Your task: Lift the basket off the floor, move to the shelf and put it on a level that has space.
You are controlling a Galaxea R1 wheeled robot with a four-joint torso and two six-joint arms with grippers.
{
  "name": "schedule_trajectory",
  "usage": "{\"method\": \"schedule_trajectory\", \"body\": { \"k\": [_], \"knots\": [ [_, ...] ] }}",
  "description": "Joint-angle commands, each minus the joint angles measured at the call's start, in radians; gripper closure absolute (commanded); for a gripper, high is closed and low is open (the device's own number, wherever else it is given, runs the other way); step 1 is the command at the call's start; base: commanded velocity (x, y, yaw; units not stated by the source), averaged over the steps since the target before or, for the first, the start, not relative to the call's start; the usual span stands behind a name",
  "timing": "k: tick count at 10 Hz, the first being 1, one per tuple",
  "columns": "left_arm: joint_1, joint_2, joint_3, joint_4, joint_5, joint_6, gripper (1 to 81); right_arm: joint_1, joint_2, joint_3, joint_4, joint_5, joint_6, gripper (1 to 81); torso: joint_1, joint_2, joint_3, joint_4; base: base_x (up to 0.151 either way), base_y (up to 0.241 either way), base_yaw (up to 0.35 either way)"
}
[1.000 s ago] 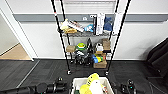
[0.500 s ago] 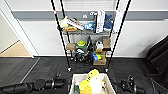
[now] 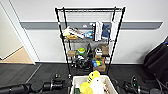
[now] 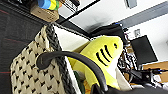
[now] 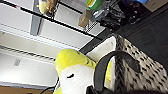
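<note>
Already lifted, the basket (image 3: 93, 85) hangs at six o'clock below the shelf (image 3: 89, 41); top level (image 3: 88, 10) unfilled; both jaws closed on the basket handles.

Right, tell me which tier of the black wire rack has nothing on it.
The top wire-grid tier capping the tall black metal wire rack. It is bare, whereas the tiers below it hold books, boxes and other clutter.

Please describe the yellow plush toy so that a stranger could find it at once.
In front of the black wire shelf is the cream woven basket. The plush toy sticks up out of it: bright yellow, white belly, black gill stripes.
</note>
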Motion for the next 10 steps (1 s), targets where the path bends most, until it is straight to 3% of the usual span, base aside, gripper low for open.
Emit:
{"method": "schedule_trajectory", "body": {
  "k": [1,5,7,10],
  "knots": [
    [-0.143,-0.037,0.056,-0.026,0.031,0.008,81.1,0.135,-0.037,0.058,0.006,-0.008,0.008,81.1,-0.061,0.095,0.094,0.000,0.000,0.000,0.000],
    [-0.146,-0.035,0.095,-0.029,0.004,0.008,81.1,0.154,-0.037,0.090,0.007,-0.002,0.011,81.1,-0.147,0.223,0.225,0.000,0.000,0.000,0.000],
    [-0.146,-0.029,0.135,-0.032,-0.033,0.006,81.1,0.149,-0.032,0.130,0.006,0.010,0.018,81.1,-0.191,0.290,0.193,0.000,0.000,0.000,0.000],
    [-0.146,-0.028,0.165,-0.032,-0.050,0.006,81.1,0.146,-0.032,0.163,0.003,0.027,0.016,81.1,-0.245,0.370,0.215,0.000,0.000,0.000,0.000]
  ]
}}
